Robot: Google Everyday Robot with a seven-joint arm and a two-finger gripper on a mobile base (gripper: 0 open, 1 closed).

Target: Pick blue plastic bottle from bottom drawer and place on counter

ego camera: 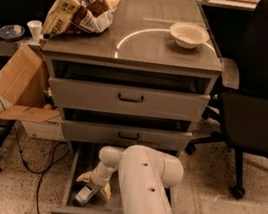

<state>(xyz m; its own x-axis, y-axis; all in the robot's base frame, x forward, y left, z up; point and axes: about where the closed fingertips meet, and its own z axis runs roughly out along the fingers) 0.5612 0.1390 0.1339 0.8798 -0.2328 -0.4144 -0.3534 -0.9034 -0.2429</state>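
The bottom drawer (69,213) is pulled out at the foot of the grey cabinet. The blue plastic bottle (83,195), small and pale, lies on the drawer floor at the left. My gripper (94,185) reaches down into the drawer on the white arm (146,192). Its yellowish fingers (83,176) stand spread on either side of the bottle's upper end. The counter (148,50) on top of the cabinet is grey-brown with a pale arc mark.
A white bowl (188,34) and a crumpled snack bag (80,13) sit on the counter. The two upper drawers (130,98) are slightly open. A black office chair (261,104) stands at the right. A cardboard box (21,83) and cables (38,165) lie at the left.
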